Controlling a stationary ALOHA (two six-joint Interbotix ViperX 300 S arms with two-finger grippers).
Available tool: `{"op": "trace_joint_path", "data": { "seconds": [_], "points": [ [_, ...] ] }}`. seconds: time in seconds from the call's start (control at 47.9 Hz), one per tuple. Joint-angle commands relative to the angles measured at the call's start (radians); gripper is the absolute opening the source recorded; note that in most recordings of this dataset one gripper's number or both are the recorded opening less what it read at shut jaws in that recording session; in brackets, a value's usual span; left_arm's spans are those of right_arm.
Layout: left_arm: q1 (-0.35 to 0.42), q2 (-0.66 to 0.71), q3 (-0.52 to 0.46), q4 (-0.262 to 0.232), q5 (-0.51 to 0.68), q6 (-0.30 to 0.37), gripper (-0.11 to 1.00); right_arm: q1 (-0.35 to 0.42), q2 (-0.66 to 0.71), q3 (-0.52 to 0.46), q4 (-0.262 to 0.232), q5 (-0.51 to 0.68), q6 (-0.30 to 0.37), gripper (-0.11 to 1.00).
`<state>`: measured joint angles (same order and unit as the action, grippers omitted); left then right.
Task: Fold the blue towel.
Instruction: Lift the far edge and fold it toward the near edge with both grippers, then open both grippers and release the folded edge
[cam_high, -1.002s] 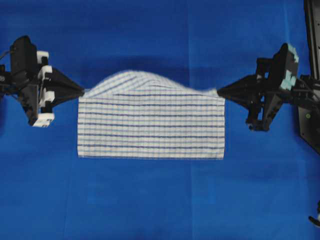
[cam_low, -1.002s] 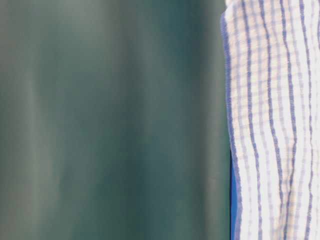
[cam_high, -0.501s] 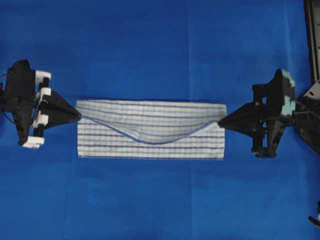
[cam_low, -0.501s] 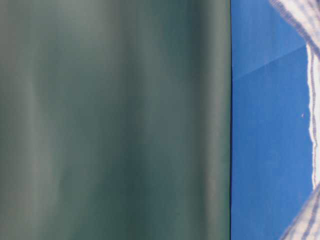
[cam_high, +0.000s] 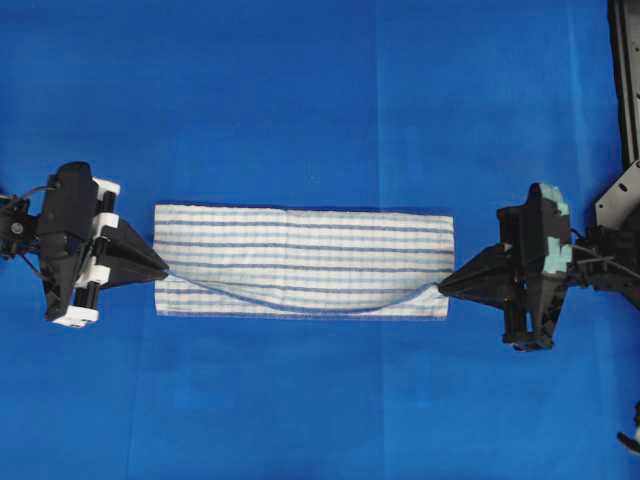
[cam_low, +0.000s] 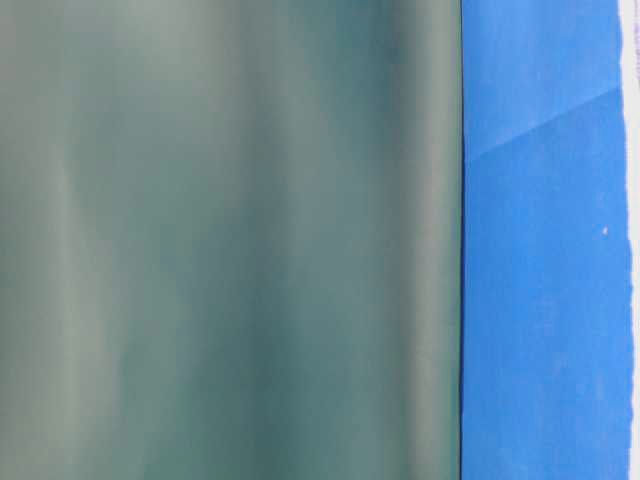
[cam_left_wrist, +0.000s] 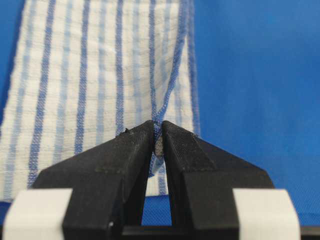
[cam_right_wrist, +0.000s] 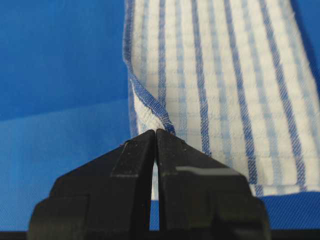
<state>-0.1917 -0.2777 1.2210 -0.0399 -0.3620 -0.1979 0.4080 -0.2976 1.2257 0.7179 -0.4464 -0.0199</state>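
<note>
The blue towel (cam_high: 300, 255), white with thin blue stripes, lies folded in a long band on the blue table covering. Its top layer's free edge sags in a shallow curve near the front edge. My left gripper (cam_high: 165, 270) is shut on the towel's left corner; the pinched blue hem (cam_left_wrist: 159, 120) shows between its tips in the left wrist view. At the other end my right gripper (cam_high: 441, 287) is shut on the right corner, with the hem (cam_right_wrist: 150, 107) running into its tips. In the table-level view only a pale sliver of towel (cam_low: 634, 200) shows at the right edge.
The blue table covering (cam_high: 320, 100) surrounds the towel on all sides. A black metal frame (cam_high: 625, 80) runs down the right edge of the overhead view. A blurred grey-green surface (cam_low: 230, 240) fills most of the table-level view.
Both grippers have carried the towel's far edge forward over the near half and down. The raised hump has flattened into a folded band.
</note>
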Motion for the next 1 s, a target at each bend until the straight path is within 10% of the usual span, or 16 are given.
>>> {"op": "trace_joint_path", "data": {
  "seconds": [0.0,0.209,0.355,0.501,0.626,0.981],
  "points": [
    [-0.008,0.014,-0.023,-0.002,-0.008,-0.003,0.08,0.009,0.020,-0.021,0.023,-0.003,-0.002,0.24],
    [-0.006,0.044,-0.032,-0.002,-0.008,-0.003,0.11,0.011,0.095,-0.044,0.031,0.006,-0.002,0.24],
    [-0.008,0.043,-0.032,-0.002,-0.003,0.000,0.50,0.011,0.112,-0.061,0.031,0.011,-0.002,0.25],
    [-0.008,0.021,-0.031,-0.002,0.017,0.003,0.84,0.011,0.104,-0.066,0.031,0.017,-0.011,0.63],
    [-0.006,-0.029,-0.041,-0.002,0.063,0.008,0.78,0.011,0.077,-0.072,0.029,0.020,-0.035,0.93],
    [0.109,-0.167,-0.083,0.003,0.204,0.051,0.77,-0.097,-0.087,-0.052,0.031,0.043,-0.206,0.92]
  ]
}}
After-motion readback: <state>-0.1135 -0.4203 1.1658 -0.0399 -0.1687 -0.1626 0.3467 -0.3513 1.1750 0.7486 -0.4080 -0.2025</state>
